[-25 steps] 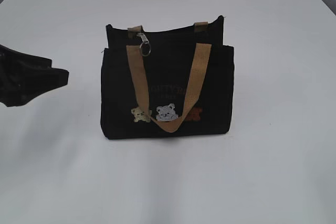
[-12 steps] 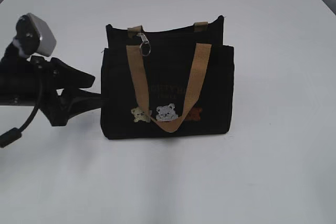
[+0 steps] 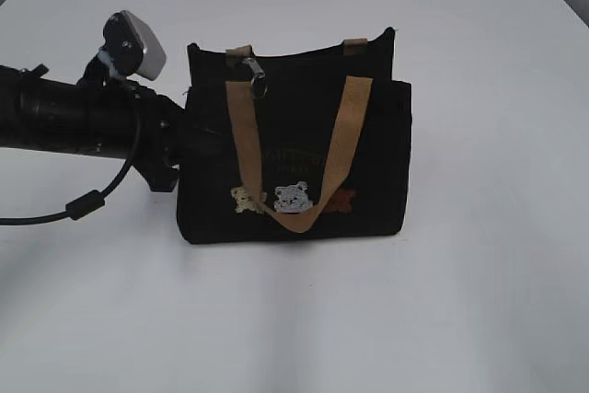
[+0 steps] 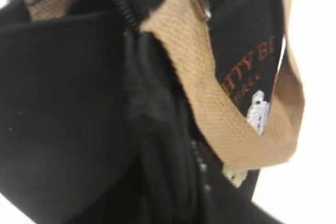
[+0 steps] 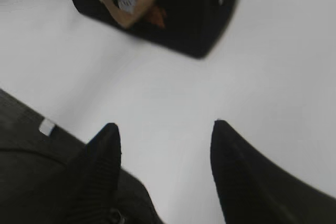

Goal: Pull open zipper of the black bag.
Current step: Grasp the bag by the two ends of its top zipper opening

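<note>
the small black fabric bag [image 3: 294,158] stands zipped, silver ring pull [image 3: 257,83] at eleven o'clock. left gripper's state unclear against its side; right gripper [image 5: 164,145] wide, empty.

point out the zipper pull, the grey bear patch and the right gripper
zipper pull [image 3: 256,78], exterior view, on its silver ring
grey bear patch [image 3: 293,197], exterior view, on its face
right gripper [image 5: 165,145], right wrist view, between its open fingertips

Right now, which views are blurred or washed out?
Exterior view: sharp, black bag crushed dark, table bright. Left wrist view: too close, soft, white background blown out. Right wrist view: motion-smeared, right claw tips and bag both fuzzy.
</note>
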`<state>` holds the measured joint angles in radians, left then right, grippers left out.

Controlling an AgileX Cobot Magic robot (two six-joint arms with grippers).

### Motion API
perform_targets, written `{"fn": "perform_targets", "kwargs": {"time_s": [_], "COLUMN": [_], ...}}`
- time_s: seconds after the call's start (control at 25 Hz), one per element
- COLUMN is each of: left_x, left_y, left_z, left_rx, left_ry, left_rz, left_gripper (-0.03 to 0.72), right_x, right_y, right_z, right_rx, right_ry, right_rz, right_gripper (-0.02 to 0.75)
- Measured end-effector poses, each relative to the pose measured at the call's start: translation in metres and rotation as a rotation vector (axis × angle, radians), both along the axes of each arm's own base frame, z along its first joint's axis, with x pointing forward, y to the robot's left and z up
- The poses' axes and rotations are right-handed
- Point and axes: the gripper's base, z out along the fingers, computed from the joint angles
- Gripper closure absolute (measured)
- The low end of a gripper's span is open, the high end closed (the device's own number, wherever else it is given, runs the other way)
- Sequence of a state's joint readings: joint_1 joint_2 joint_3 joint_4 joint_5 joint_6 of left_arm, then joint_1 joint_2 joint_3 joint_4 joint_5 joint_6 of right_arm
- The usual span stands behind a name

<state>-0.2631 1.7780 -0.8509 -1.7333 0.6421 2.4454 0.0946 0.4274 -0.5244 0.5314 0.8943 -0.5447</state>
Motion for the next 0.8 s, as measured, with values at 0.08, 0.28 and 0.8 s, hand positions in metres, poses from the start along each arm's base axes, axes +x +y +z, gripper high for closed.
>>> {"fn": "perform_targets", "kwargs": {"time_s": [0.08,0.28,0.8], "left_x": [0.0,0.0,0.0], "left_y": [-0.001,-0.001,-0.001], "left_z": [0.0,0.0,0.0], "left_rx": [0.001,0.001,0.001], "left_ry": [0.0,0.001,0.001], "left_rz": [-0.002,-0.001,-0.002], "left_gripper": [0.624,0.624,0.624], "right_x": [0.034,0.137,0.285], "right_y": [0.007,0.038,0.151], "right_z": [0.005,-0.003,-0.037], "right_rx": [0.032,0.105,0.287], "right_ry": [-0.001,0.126,0.4], "right_rz": [0.028,0.096,0.095], "right_gripper": [0.31,0.31,0.31]}}
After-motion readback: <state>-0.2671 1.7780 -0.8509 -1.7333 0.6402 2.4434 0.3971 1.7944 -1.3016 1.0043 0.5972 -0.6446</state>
